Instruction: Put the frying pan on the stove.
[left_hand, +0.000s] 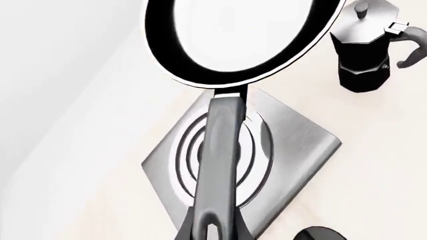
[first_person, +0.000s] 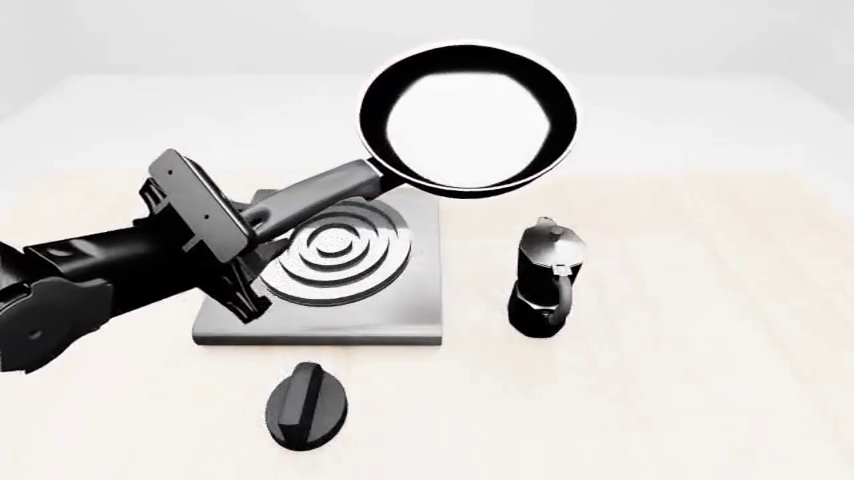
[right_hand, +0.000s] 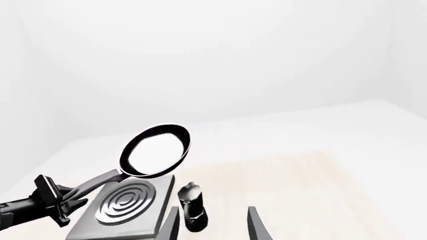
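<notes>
The frying pan (first_person: 467, 115) is up in the air, tilted, its round bowl hanging over the far right part of the stove (first_person: 387, 300). My left gripper (first_person: 256, 220) is shut on the end of the pan's long dark handle (left_hand: 220, 160). Below the handle lies the grey stove (left_hand: 297, 150) with its silver rings. In the right wrist view, the pan (right_hand: 157, 150) and stove (right_hand: 123, 207) show far off, and my right gripper (right_hand: 212, 227) is open with nothing between its fingers. The front view does not show the right gripper.
A black-and-silver moka pot (first_person: 545, 280) stands just right of the stove. A small black oval knob (first_person: 307, 405) lies on the table in front of the stove. The left arm (first_person: 80, 290) reaches in low from the left.
</notes>
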